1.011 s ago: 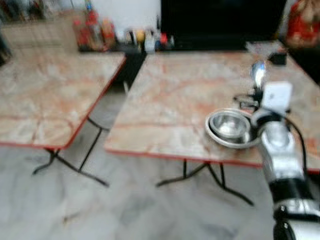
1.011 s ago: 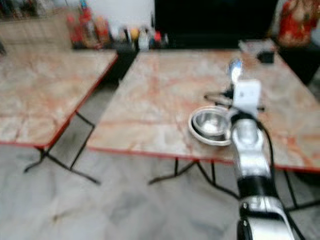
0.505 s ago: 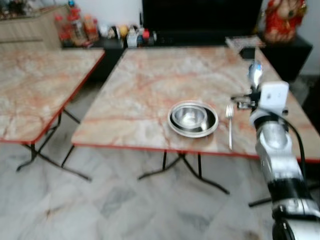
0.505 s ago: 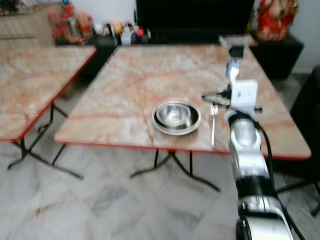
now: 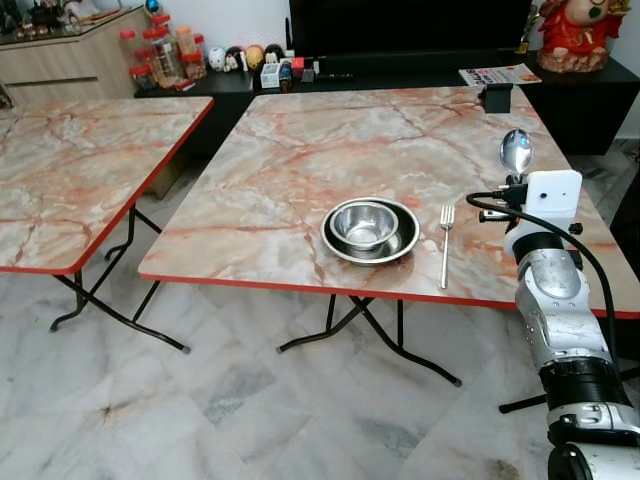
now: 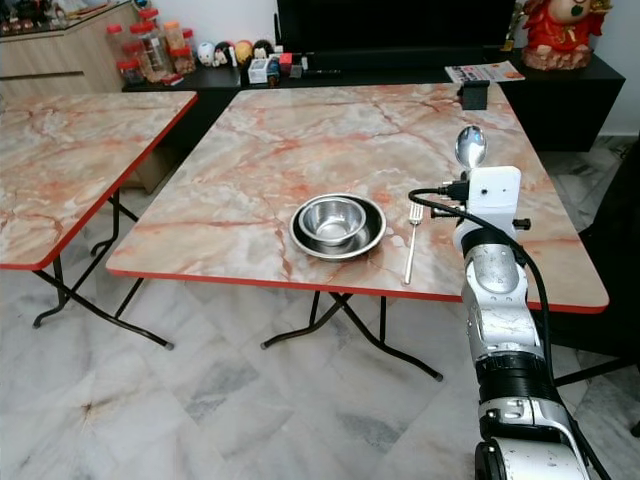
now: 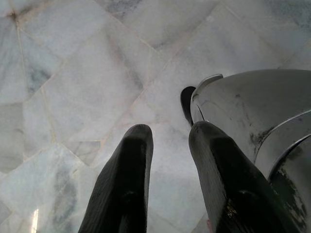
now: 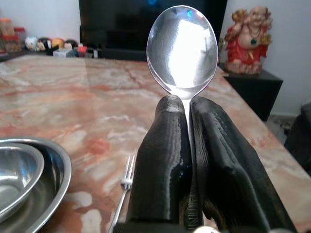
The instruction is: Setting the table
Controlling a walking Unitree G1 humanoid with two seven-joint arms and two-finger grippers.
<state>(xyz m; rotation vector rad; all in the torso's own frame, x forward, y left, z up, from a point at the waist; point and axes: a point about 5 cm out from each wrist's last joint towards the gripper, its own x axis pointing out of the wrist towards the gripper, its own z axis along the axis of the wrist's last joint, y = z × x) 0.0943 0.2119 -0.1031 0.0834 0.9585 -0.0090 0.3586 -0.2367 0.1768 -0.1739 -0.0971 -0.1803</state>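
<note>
Now the spoon [image 8: 182,48] is clamped between the two fingers of the right gripper [image 8: 187,145], bowl upward, above the right part of the table [image 5: 300,150]. The fork [image 5: 445,243] lies just right of the plate [image 5: 371,232] holding the bowl [image 5: 363,222]. The spoon should probably be laid flat beside the fork, where bare marble remains before the red edge. The left gripper [image 7: 167,160] hangs over the floor, fingers apart.

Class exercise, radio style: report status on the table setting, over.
Right gripper jaws shut on spoon, over table. Left gripper idle, jaws open. Fork laid beside bowl in plate.
</note>
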